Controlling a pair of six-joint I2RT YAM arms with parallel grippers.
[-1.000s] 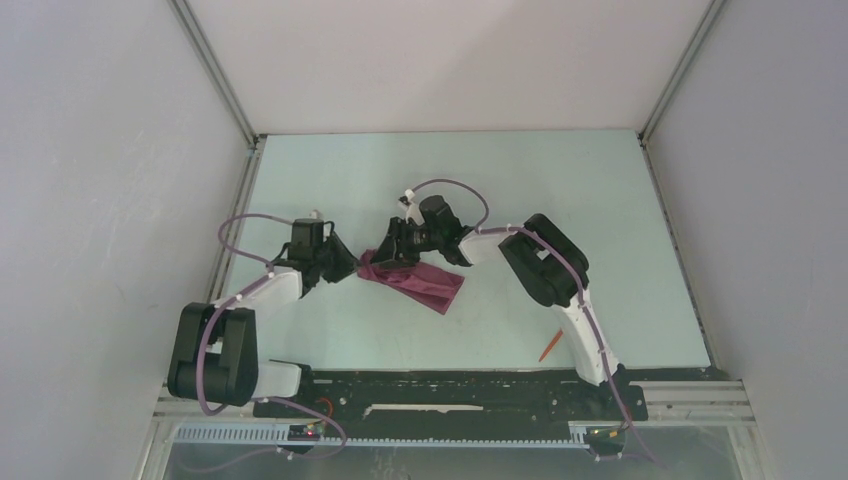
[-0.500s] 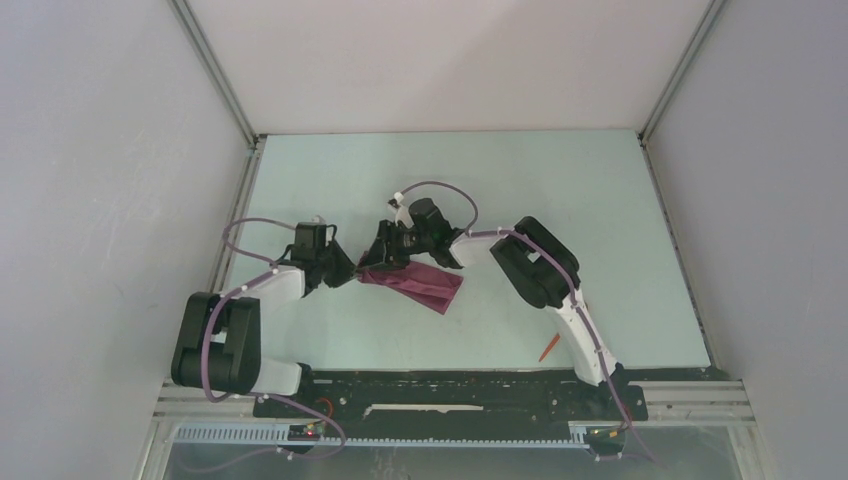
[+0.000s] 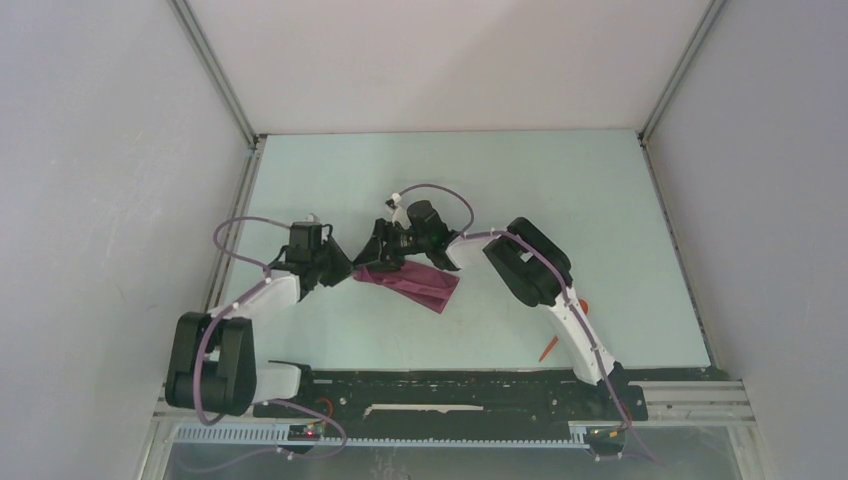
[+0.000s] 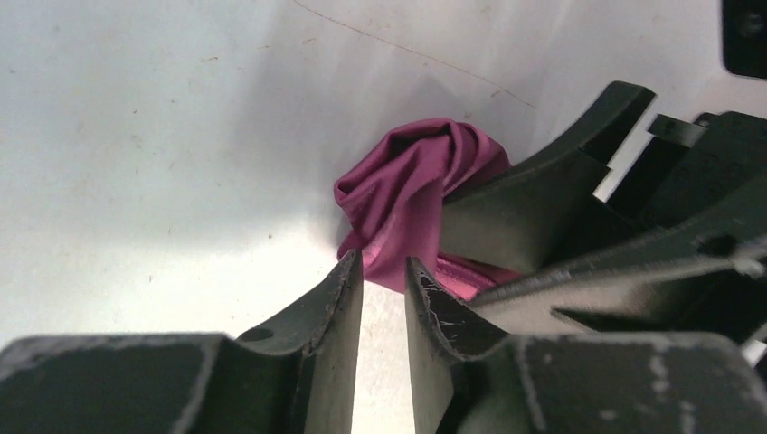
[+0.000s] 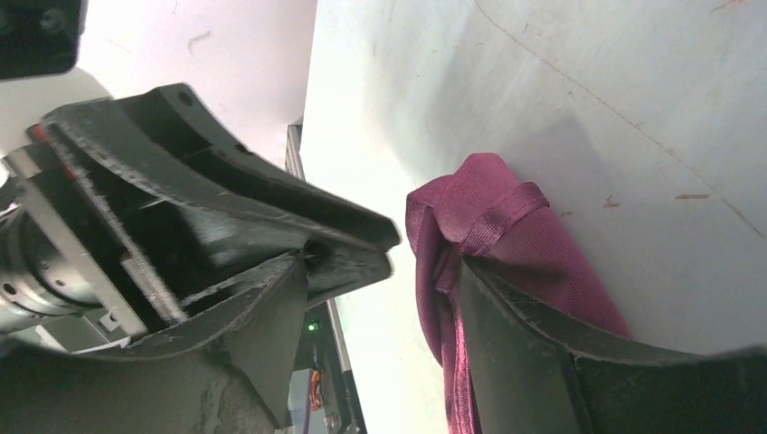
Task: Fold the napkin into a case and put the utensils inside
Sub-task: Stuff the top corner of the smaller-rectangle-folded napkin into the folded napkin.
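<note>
The plum-purple napkin (image 3: 415, 283) lies folded into a narrow strip on the table's middle. My left gripper (image 3: 349, 270) is at its left end, and the jaws are nearly shut with a bunched corner of the napkin (image 4: 411, 181) between the tips (image 4: 382, 267). My right gripper (image 3: 380, 254) is open just behind that end. One of its fingers (image 5: 543, 353) lies against the napkin's fold (image 5: 516, 244); the other stands apart. An orange-red stick (image 3: 548, 349) lies near the right arm's base. A small orange-red bit (image 3: 583, 306) shows beside the right forearm.
The pale green table (image 3: 330, 190) is walled by white panels at the back and both sides. A black base rail (image 3: 440, 392) runs along the near edge. The two grippers sit very close together at the napkin's left end.
My right gripper has moved left and slightly toward the near edge, closer to the left gripper. The napkin's left end has shifted slightly left. The right forearm moved off a small orange-red bit.
</note>
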